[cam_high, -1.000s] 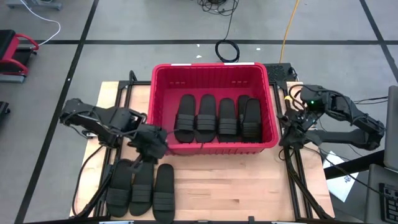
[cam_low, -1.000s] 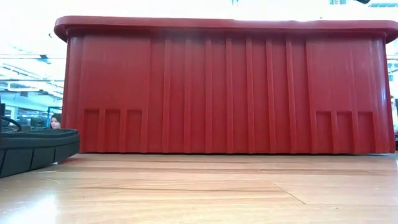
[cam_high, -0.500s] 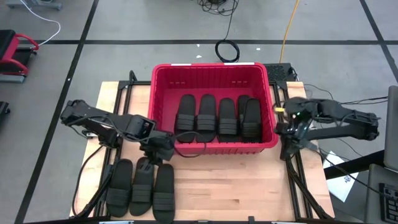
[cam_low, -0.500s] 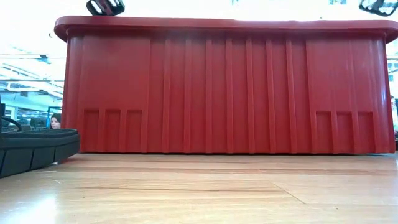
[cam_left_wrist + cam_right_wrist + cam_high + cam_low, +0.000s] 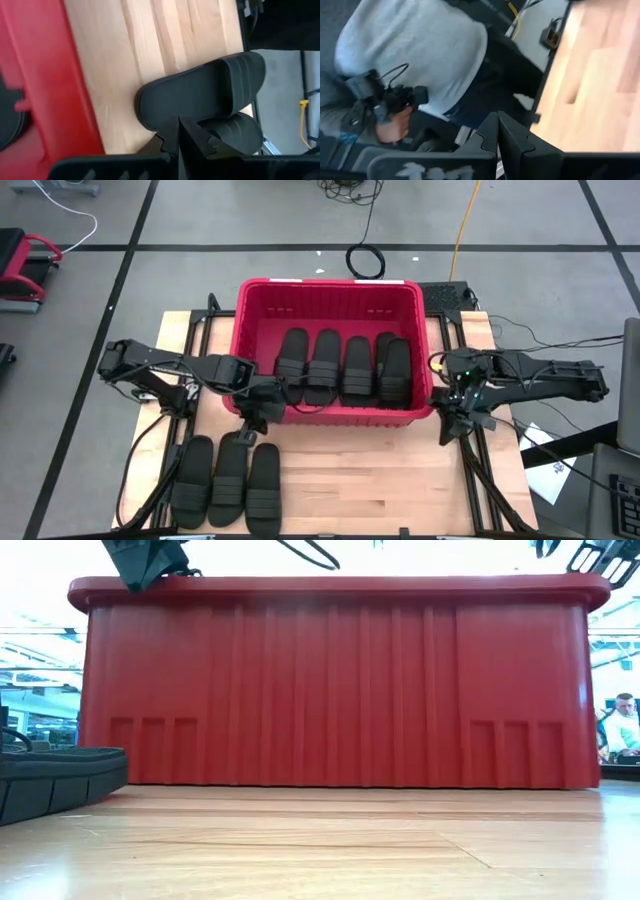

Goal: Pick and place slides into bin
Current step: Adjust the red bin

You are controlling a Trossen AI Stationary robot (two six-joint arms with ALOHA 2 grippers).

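The red bin (image 5: 245,330) stands at the far middle of the table with several black slides (image 5: 340,368) lying side by side in it. Three more slides (image 5: 228,480) rest sole-down on the wood at the near left; one shows in the low view (image 5: 60,775) and two in the left wrist view (image 5: 200,95). My left gripper (image 5: 253,416) (image 5: 179,121) is shut and empty, by the bin's near left corner and above the table slides. My right gripper (image 5: 455,420) (image 5: 497,116) is shut and empty, just right of the bin, pointing toward the near right edge. My left gripper hangs close to the bin's near left corner rim (image 5: 150,582); I cannot tell whether it touches it. My right gripper's fingers meet nothing in its wrist view. The hand behind them stands against the bin's right rim (image 5: 432,380), and I cannot tell whether it touches.
Bare wood (image 5: 380,480) lies open at the near middle and right. Black frame rails (image 5: 470,470) run along the table's sides. A person holding a device (image 5: 395,107) is beyond the near right edge. Cables (image 5: 365,260) lie on the floor behind the bin.
Both grippers have come down and stayed shut. The left one has gone toward the table's right, to the bin's near left corner. The right one has gone toward the left, up to the bin's right wall, and turned. The bin has slid a little toward the table's left.
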